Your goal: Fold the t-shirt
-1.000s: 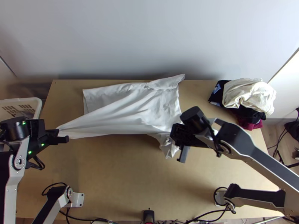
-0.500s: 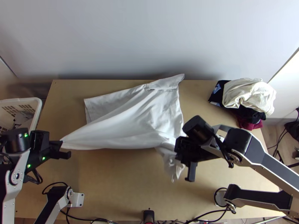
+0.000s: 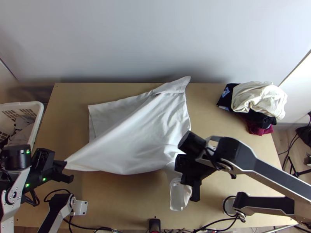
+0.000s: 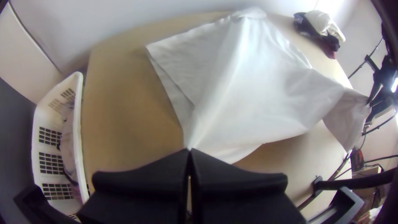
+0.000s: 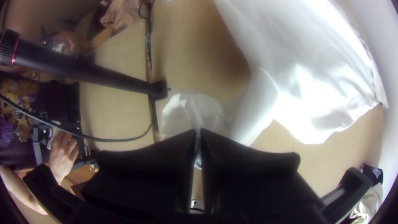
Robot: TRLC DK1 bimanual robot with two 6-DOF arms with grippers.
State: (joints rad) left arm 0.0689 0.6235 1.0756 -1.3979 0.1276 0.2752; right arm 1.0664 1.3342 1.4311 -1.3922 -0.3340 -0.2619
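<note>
Well, at the far left, a white slatted plastic basket point(image 3: 40, 116) with pale cloth point(image 3: 25, 134) in it stands beside the light wooden bench point(image 3: 116, 204). Next to it, my left tool point(image 4: 189, 150) is pressed together on a drawn-out point of the white t-shirt point(image 3: 136, 145). The shirt lies across the middle of the bench: its far part rests flat, with a small turned-over flap point(image 3: 171, 88) at the far right corner, while the near edge sags between my tools and a diagonal ridge runs from the left grip. My right tool point(image 5: 198, 135) pinches the shirt too, with a loose end point(image 3: 180, 196) on its near side.

I take this step as straightening the cloth before a fold. To do it well, I'd keep both grips level, draw them evenly apart until the sag goes, then lower the edge before letting go. Pulling too hard could drag the far part askew, and that loose end could tuck underneath.

Farther right, a cream, black and dark red clothes pile point(image 3: 258, 99) sits well apart.
</note>
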